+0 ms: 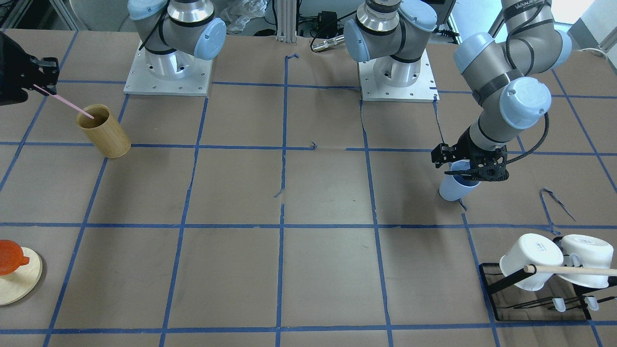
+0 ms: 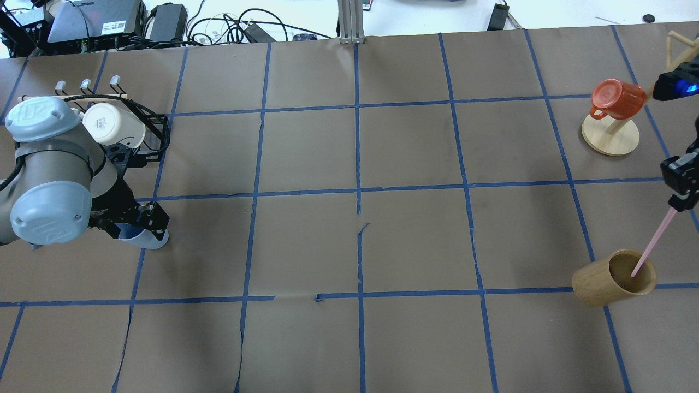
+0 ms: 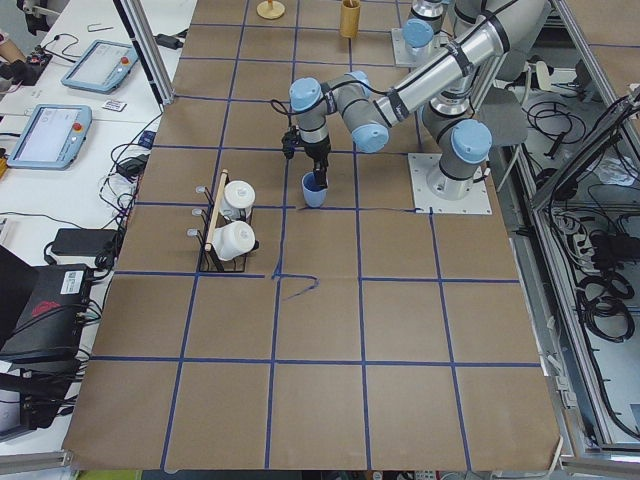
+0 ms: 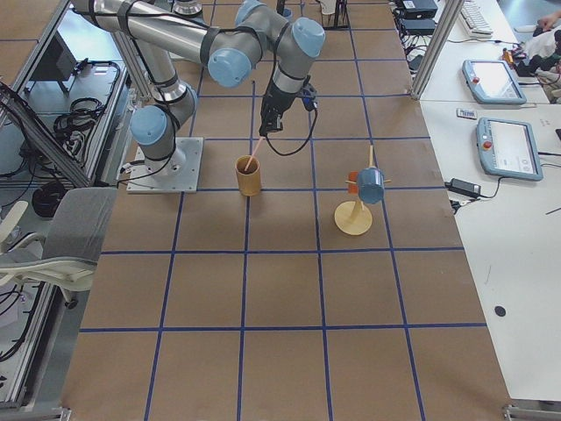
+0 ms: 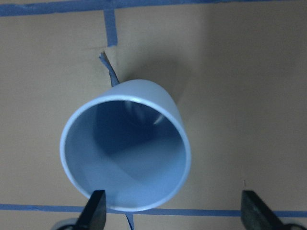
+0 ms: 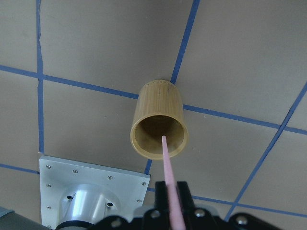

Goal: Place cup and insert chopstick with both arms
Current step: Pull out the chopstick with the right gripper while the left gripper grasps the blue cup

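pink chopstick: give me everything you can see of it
The pink chopstick is a thin, straight, smooth stick, plastic by the look. The right gripper is shut on its upper end. It hangs slanted, lower tip inside the mouth of the upright bamboo cup; whether it touches the cup's wall or bottom can't be told.

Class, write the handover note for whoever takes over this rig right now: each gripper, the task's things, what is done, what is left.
Left gripper: open, fingers at the blue cup, which stands upright on the table.
Right gripper: shut on the pink chopstick, tip inside the wooden cup mouth.
Done: chopstick gripped; blue cup not yet gripped.
Left: grip the blue cup, take the chopstick out of the wooden cup and bring it to the blue one.
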Motion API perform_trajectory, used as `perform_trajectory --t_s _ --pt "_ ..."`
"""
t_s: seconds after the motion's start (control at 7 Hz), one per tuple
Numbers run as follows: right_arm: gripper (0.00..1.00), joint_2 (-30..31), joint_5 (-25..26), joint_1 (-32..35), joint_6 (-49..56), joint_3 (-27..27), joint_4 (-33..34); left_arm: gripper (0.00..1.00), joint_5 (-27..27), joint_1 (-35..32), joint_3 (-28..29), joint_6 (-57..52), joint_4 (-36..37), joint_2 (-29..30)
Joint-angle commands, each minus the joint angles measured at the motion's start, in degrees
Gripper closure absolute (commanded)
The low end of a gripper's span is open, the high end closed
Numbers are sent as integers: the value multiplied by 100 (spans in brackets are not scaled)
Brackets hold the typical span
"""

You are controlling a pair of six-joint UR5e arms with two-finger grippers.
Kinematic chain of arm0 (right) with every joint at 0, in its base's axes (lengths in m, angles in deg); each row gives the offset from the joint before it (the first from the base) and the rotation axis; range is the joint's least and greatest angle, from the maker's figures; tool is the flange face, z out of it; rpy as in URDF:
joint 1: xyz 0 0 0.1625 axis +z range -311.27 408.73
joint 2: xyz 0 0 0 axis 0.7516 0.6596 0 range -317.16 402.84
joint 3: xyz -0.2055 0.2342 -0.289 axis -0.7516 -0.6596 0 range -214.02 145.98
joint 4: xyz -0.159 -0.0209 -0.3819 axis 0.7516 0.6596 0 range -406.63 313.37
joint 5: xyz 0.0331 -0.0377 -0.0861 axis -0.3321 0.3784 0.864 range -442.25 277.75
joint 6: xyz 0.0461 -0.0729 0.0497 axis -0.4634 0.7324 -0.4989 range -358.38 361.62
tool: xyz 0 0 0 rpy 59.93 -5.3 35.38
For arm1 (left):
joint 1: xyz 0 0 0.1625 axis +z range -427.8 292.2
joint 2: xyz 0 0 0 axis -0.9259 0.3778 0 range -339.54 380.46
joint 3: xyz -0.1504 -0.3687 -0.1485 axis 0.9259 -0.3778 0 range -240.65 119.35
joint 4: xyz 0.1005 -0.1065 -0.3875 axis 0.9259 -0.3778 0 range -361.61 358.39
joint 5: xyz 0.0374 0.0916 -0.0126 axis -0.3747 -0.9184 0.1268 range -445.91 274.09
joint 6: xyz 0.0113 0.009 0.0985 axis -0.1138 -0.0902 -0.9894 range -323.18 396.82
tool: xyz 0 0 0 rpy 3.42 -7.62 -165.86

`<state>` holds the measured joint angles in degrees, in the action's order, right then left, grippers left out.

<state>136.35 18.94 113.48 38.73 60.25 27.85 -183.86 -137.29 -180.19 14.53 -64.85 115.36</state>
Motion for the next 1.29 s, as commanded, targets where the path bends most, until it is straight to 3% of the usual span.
perform_trajectory --t_s 0.0,0.14,0.29,0.71,0.86,1.14 --pt "100 -51 -412 37 -1 -951 -521 50 12 -30 -8 -82 216 37" --pt "100 -52 -964 107 -10 -1015 -409 84 12 -30 -8 -82 233 55" --pt "100 -104 -1318 299 -245 -1016 62 100 12 -30 1 -90 233 64" --pt "100 -594 -1409 1886 -2033 -1007 1749 100 143 -152 132 -126 523 134" --pt "100 -614 -1409 2371 -2728 -1059 1972 100 571 -501 455 701 497 204" --pt "100 -693 -1418 2823 -3332 -1034 2324 100 680 -1388 1220 2425 435 650"
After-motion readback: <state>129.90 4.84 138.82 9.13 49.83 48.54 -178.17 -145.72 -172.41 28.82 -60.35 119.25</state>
